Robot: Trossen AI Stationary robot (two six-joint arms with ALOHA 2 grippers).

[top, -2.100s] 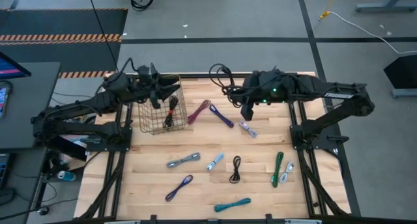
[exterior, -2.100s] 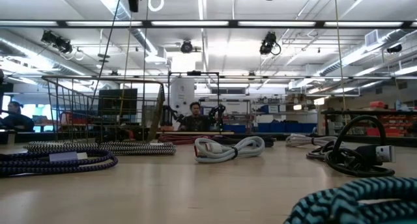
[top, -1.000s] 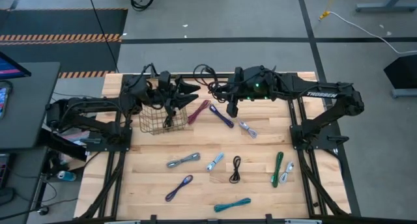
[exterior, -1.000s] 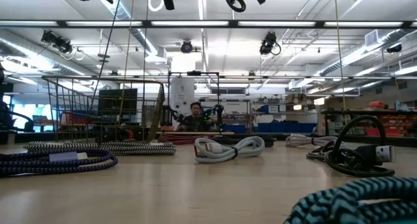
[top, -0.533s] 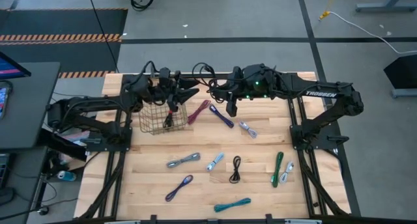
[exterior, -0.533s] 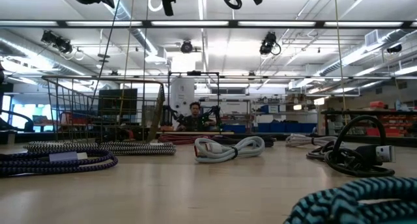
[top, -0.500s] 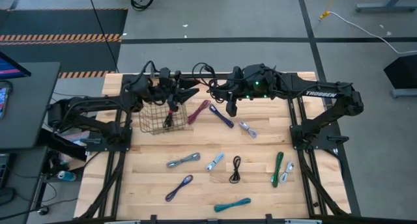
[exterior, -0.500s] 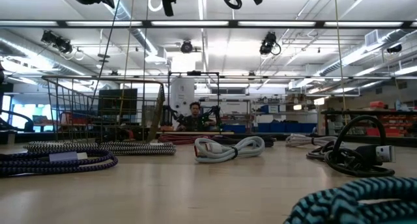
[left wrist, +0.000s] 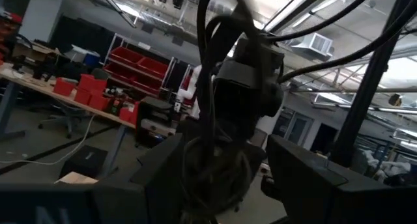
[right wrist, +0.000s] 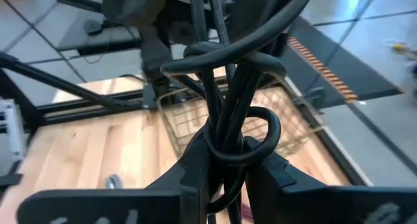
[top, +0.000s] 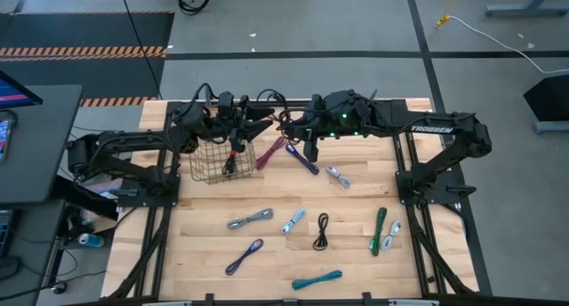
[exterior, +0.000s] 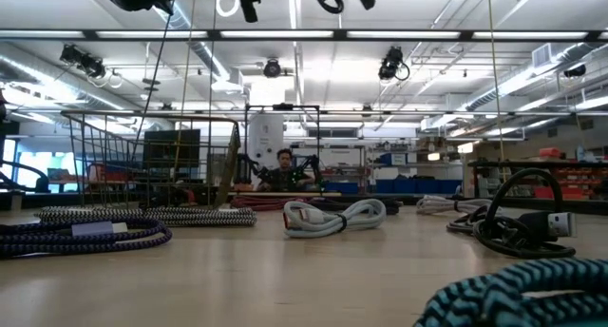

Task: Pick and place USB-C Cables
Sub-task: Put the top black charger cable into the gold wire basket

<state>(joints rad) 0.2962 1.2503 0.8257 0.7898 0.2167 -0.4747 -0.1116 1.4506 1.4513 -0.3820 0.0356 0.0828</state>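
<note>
The right gripper (right wrist: 225, 168), fingers pinching a black cable (right wrist: 228, 113), has edged toward the basket (top: 220, 159) beside the left gripper (top: 258, 121), its fingers spread — handover or drop looks close.

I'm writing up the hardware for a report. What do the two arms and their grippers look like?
Both arms are dark, jointed and angular, with black cables looping along them. The right arm carries white lettering and a small green light near its wrist. The left gripper and right gripper have dark, blocky fingers.

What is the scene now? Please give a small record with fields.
left gripper: open, above the wire basket
right gripper: shut on black cable, beside the basket's right edge
basket contents: a black and red cable
table: loose cables, among them purple, teal, green
</note>
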